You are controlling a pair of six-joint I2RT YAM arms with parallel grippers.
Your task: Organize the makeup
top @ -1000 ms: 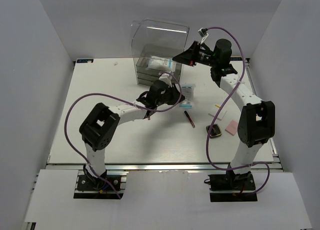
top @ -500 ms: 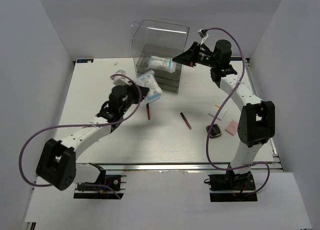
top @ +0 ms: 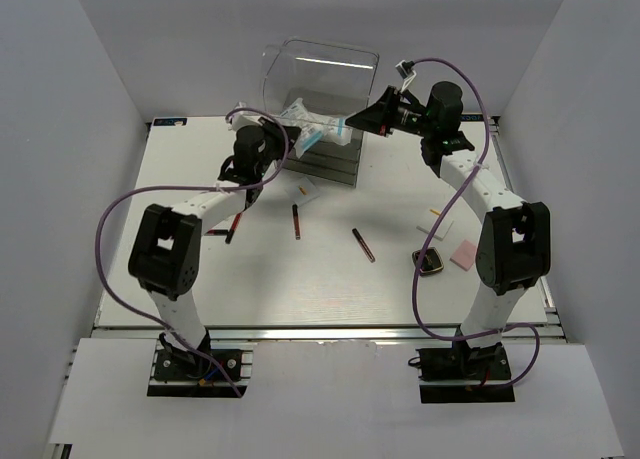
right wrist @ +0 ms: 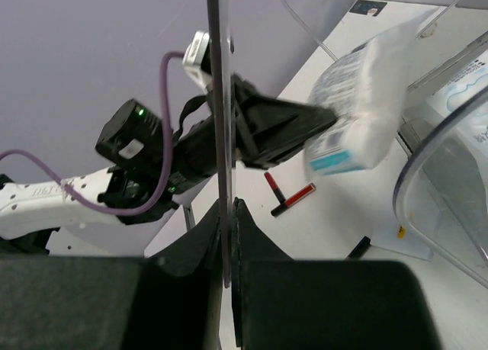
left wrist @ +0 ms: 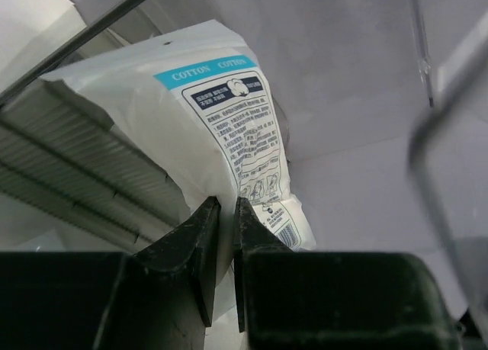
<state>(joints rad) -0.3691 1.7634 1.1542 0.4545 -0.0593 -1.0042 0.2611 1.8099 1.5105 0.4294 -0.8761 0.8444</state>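
My left gripper (top: 287,135) is shut on the cotton packet (top: 311,127), white with a teal band, and holds it tilted at the open top of the clear drawer box (top: 330,161). The left wrist view shows the fingers (left wrist: 200,236) pinching the packet's (left wrist: 229,106) lower edge. My right gripper (top: 357,119) is shut on the edge of the box's raised clear lid (right wrist: 216,98). Slim dark-red sticks lie on the table (top: 297,221), (top: 363,244) and by the left arm (top: 232,227). A black gold-rimmed compact (top: 429,262), a pink square (top: 463,254) and white squares (top: 432,219) lie on the right.
A small white piece (top: 305,191) lies in front of the box. The clear lid (top: 320,74) stands up behind the drawers. Purple cables loop off both arms over the table. White walls close in the left, right and back.
My left arm has swung from the table's middle up and back to the box top, carrying the cotton packet. My right gripper has stayed on the lid.
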